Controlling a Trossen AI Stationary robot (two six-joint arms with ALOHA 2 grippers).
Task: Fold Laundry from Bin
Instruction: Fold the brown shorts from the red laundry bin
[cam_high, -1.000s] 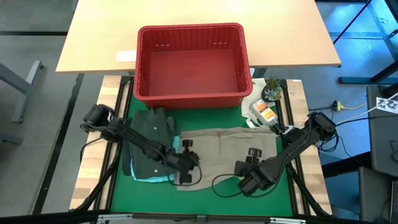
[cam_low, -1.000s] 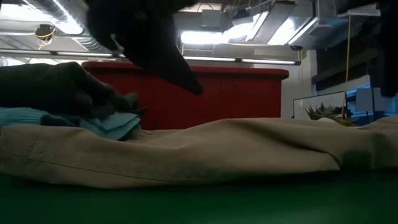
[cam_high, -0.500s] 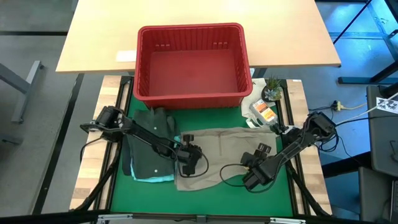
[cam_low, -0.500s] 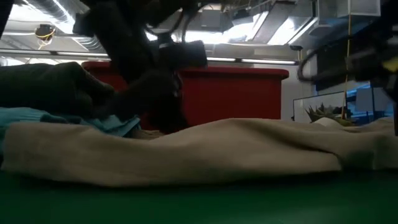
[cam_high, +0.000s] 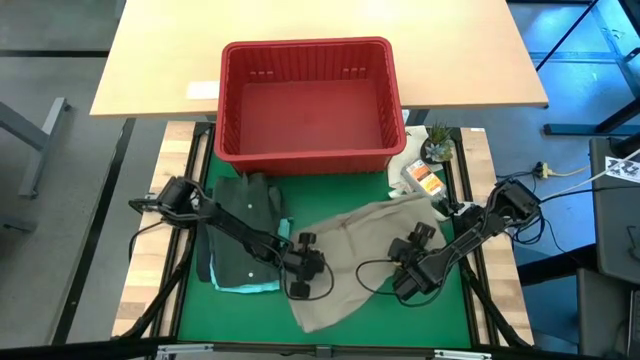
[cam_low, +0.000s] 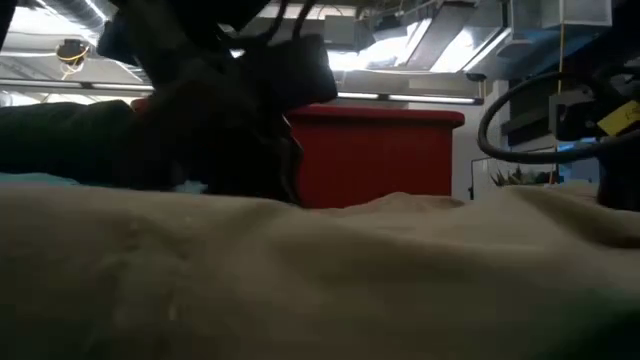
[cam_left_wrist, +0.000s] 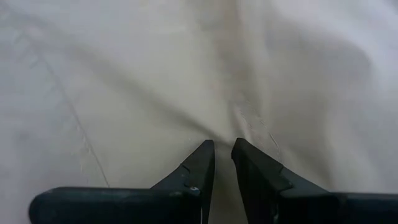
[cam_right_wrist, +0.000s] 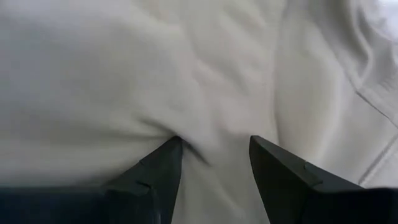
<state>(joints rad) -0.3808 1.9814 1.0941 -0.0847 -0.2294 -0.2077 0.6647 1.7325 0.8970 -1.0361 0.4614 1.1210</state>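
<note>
A beige-tan garment (cam_high: 365, 232) lies skewed across the green mat and fills the foreground of the low view (cam_low: 350, 270). My left gripper (cam_high: 303, 270) is down on its left part and nearly shut. My right gripper (cam_high: 408, 262) is down on its right part, part open on the cloth (cam_right_wrist: 214, 146). A dark olive garment (cam_high: 240, 225) lies at the mat's left on a light teal one (cam_high: 250, 287). The red bin (cam_high: 305, 45) stands at the far side with nothing showing inside. My left gripper presses its two nearly shut fingertips on the beige garment (cam_left_wrist: 224, 132), holding nothing, coming slanting down from the left. Creases run out from the fingertips. The cloth lies on the mat. My right gripper rests on the beige garment (cam_right_wrist: 211, 132), holding nothing between its two fingers, which stand farther apart. It comes slanting down from the right. The cloth bulges up between the fingers and wrinkles beside them; the rest lies on the mat.
A small potted plant (cam_high: 437, 147) and a white bag with an orange packet (cam_high: 424, 180) sit at the mat's far right corner. A light wooden table (cam_high: 320, 20) stands under and behind the bin. Bare green mat (cam_high: 230, 315) shows near the front left.
Both grippers have come down onto the beige garment and press on it without holding it. The left one has come almost straight down. The garment has swung from lying square to lying slantwise, its near corner now close to the front edge.
</note>
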